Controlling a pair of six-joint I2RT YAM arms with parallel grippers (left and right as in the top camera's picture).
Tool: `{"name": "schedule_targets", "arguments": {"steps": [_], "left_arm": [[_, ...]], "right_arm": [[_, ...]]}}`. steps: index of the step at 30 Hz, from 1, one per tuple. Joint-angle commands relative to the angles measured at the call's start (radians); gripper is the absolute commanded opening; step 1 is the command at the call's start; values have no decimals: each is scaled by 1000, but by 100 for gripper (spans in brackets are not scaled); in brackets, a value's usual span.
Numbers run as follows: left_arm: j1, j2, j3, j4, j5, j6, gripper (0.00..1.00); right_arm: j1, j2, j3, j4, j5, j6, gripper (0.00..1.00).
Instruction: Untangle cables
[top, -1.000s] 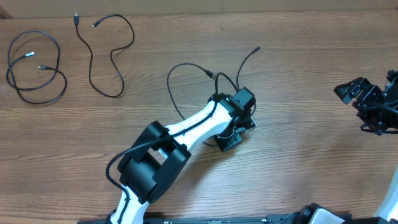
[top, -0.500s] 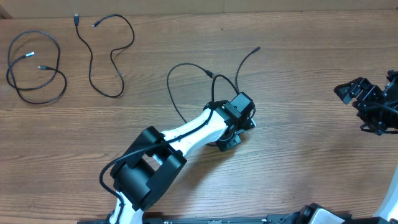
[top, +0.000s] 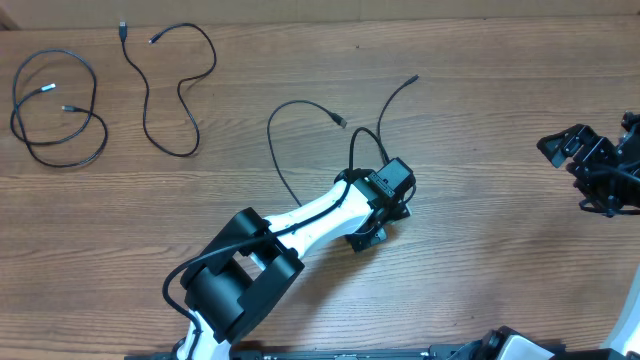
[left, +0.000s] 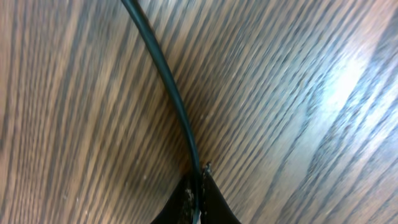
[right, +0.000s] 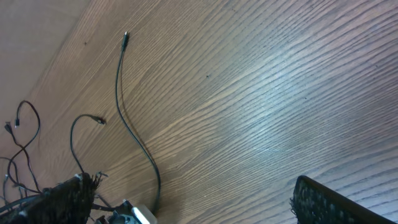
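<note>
Three thin black cables lie on the wooden table. One is coiled at the far left (top: 55, 125), one snakes beside it (top: 170, 90), and the third (top: 270, 135) loops in the middle with a free end (top: 412, 79). My left gripper (top: 372, 228) is down on the table, shut on this middle cable. In the left wrist view the cable (left: 165, 81) runs straight into the pinched fingertips (left: 208, 193) of the left gripper (left: 199, 193). My right gripper (top: 568, 172) hovers open at the right edge, holding nothing; in its wrist view the right gripper (right: 189, 186) faces the middle cable (right: 124, 118).
The left arm (top: 300, 215) stretches from the front edge to the table's middle, covering part of the middle cable. The two left cables lie apart from each other and from the middle one. Bare wood (top: 500, 150) lies between the grippers.
My left gripper has closed on the middle cable and shifted slightly toward the front. The cable's loop near the gripper has bent upward. The right arm has not moved.
</note>
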Motion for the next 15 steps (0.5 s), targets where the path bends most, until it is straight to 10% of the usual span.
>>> {"name": "schedule_targets", "arguments": {"steps": [1,15], "left_arm": [[15,159,-98,-48,-46,-41,4],[29,-75,146,-136,-132,-161,4]], "right_arm": [[-1,-16,18,3,3,-8,100],[-1,-16,18,4,3,-8,100]]}}
